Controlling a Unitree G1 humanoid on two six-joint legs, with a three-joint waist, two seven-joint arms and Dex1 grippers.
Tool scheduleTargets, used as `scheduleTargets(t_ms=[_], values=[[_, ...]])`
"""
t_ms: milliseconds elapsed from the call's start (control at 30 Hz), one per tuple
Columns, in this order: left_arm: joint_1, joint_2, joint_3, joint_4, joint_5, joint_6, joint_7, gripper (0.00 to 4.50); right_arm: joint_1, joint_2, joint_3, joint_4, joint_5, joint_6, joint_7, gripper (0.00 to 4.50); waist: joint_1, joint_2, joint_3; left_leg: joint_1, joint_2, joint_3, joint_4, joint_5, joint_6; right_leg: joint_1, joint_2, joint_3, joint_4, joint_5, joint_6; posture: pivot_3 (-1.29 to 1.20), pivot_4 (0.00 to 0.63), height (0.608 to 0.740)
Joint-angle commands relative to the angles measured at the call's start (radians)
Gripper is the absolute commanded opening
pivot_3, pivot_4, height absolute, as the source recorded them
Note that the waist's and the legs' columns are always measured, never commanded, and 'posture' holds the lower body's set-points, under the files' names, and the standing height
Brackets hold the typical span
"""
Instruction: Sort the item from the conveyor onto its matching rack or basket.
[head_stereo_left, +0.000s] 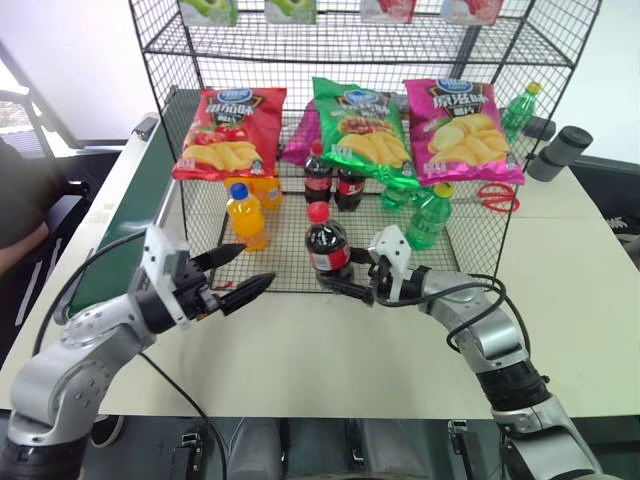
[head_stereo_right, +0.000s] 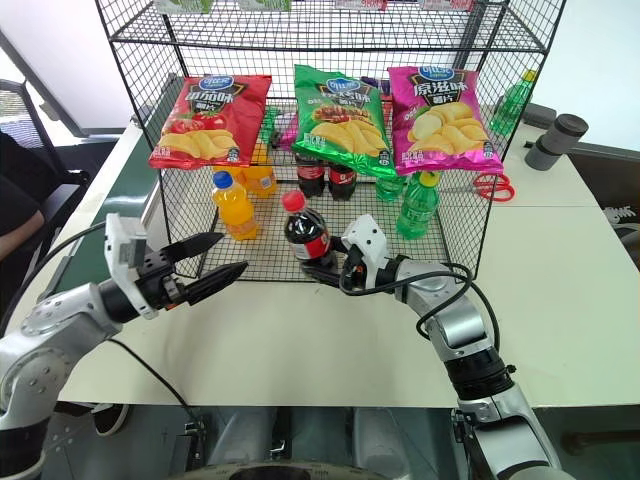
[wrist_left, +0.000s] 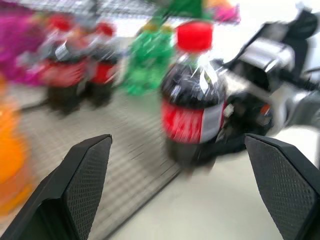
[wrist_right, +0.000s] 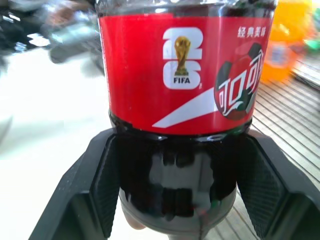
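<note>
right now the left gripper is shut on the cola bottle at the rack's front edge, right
No, the right gripper is shut on the cola bottle, as the right wrist view shows. The left gripper is open, apart from it. The bottle is at the rack's front edge.

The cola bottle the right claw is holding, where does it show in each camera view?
Left eye: cola bottle centre, at the rack's front edge.
Right eye: left of centre.
Left wrist: right of centre.
Right wrist: fills the middle.
Shared landmark: orange drink bottle.

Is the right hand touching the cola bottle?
Touching. In the right wrist view both fingers press against the lower sides of the cola bottle, so the right hand clamps it.
</note>
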Motion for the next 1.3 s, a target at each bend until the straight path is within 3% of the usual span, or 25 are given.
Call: scheduleTargets(t_ms=[33,267,500,700,900,1033,1300], values=[[-0.002,-0.023,0.004,-0.028,0.090,-0.108,0.012,4.47,-0.058,0.063,-0.043,0.083,-0.053,-0.149,-0.081,2.67,0.000,0.000,0.000,0.000,0.000,0.000,0.000,0.000,0.000,0.000,0.000,0.000,0.000,0.000,0.000,0.00,0.150,0.734],[-0.013,-0.133,-0.142,0.005,0.323,-0.285,0.069,4.47,-0.160,0.198,-0.051,0.439,-0.212,-0.416,-0.302,2.67,-0.005,0.000,0.000,0.001,0.000,0.003,0.000,0.000,0.000,0.000,0.001,0.002,0.001,0.000,0.000,0.00,0.150,0.734],[-0.030,-0.173,-0.197,0.028,0.358,-0.311,0.055,4.47,-0.286,0.288,-0.101,0.778,-0.258,-0.565,-0.466,2.67,-0.009,0.000,0.000,0.002,0.000,0.004,0.000,0.000,0.000,-0.001,-0.001,0.004,0.003,0.000,0.000,0.00,0.150,0.734],[-0.042,-0.182,-0.223,0.023,0.371,-0.300,0.052,4.47,-0.346,0.317,-0.134,0.947,-0.268,-0.658,-0.496,2.67,-0.010,0.000,0.000,0.002,0.000,0.004,0.000,0.000,-0.001,-0.001,-0.001,0.004,0.005,0.000,0.000,0.00,0.150,0.734],[-0.034,-0.175,-0.218,0.029,0.383,-0.287,0.058,4.47,-0.354,0.332,-0.149,0.993,-0.258,-0.693,-0.460,2.67,-0.021,0.000,0.000,0.003,0.000,0.004,0.000,0.000,-0.001,-0.001,-0.001,0.004,0.006,0.000,0.000,0.00,0.150,0.734],[-0.027,-0.170,-0.209,0.043,0.390,-0.298,0.046,4.50,-0.341,0.334,-0.157,0.982,-0.261,-0.705,-0.441,4.47,-0.031,0.000,0.000,0.003,0.000,0.004,0.000,0.000,-0.001,-0.001,-0.001,0.004,0.007,0.000,0.000,0.00,0.150,0.734],[-0.026,-0.170,-0.199,0.053,0.390,-0.306,0.037,4.50,-0.285,0.303,-0.152,0.903,-0.278,-0.749,-0.415,4.47,-0.031,0.000,0.000,0.003,0.001,0.004,0.000,0.000,-0.001,-0.001,-0.001,0.004,0.007,0.000,0.000,0.00,0.150,0.734]])
